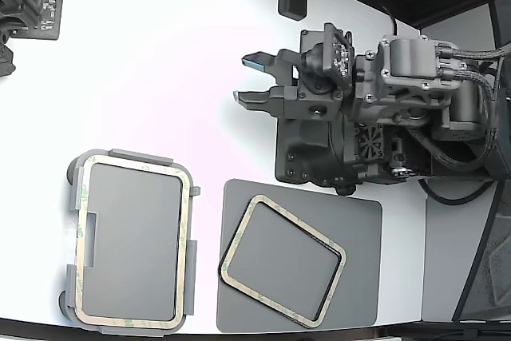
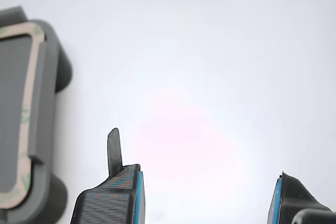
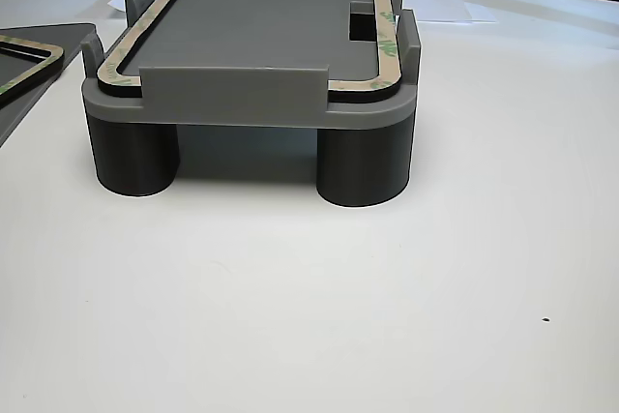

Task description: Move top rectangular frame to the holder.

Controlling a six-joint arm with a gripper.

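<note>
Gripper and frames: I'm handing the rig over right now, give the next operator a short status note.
Gripper: open, empty, over bare white table, clear of both frames.
Holder: at the exterior view's lower left, with a rectangular frame already seated inside its edge tabs, lying flat.
Dark grey mat: one more frame lies on it, rotated askew.
Done: a frame sits in the holder.
Left: apparently nothing on that frame; check whether the mat frame is also meant to move.

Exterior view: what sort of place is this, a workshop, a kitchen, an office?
Most likely a lab or assembly test bench: a bare white table, a robot gripper hanging open above it, a grey holder with a frame in it, and a mat bearing another frame.
</note>
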